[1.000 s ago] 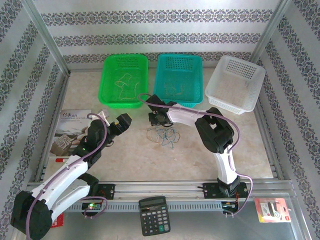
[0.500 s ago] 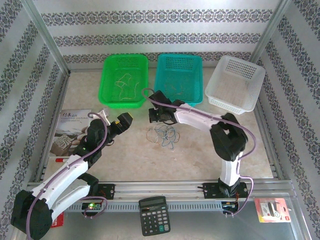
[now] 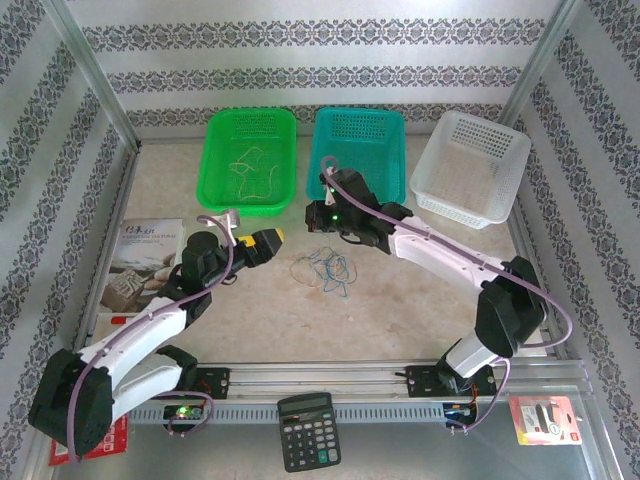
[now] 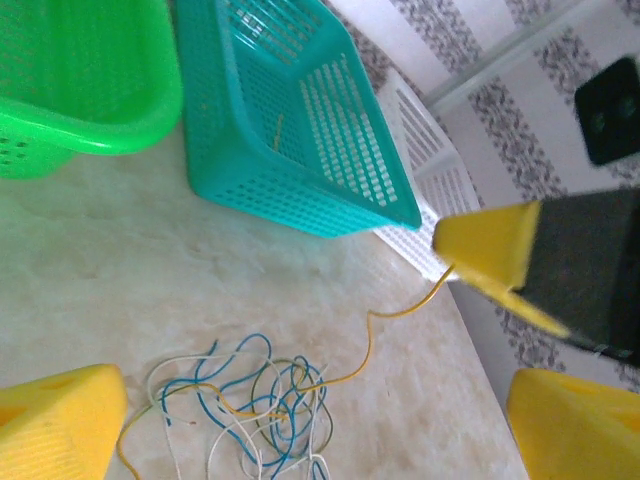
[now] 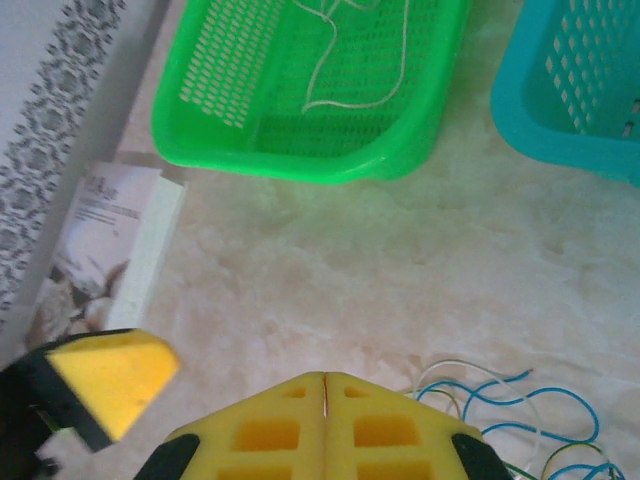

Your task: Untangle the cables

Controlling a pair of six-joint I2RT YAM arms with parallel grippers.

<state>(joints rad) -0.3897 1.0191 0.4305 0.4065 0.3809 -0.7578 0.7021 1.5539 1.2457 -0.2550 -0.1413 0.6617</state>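
The cables [image 3: 328,268] lie as a loose tangle of blue, whitish and yellow wires [image 4: 260,400] on the table's middle. My right gripper [image 3: 320,216] hangs just behind the tangle, in front of the teal basket [image 3: 358,155]. It is shut on one yellow cable [image 4: 372,340], which runs from its tip [image 4: 447,243] down into the pile. A thin strand sits in the seam of its closed fingers [image 5: 325,380]. My left gripper [image 3: 264,240] is open, left of the tangle, its yellow fingers [image 4: 60,425] spread and pointing toward the pile.
A green basket [image 3: 250,160] at the back left holds a whitish wire [image 5: 350,60]. The teal basket holds a thin wire [image 4: 278,130]. A white basket [image 3: 470,165] stands back right. A booklet [image 3: 140,262] lies left; a calculator [image 3: 307,430] sits by the near rail.
The right arm has stretched out and its gripper has moved up and slightly back, toward the teal basket, drawing the yellow cable with it. The left gripper has moved right, closer to the tangle.
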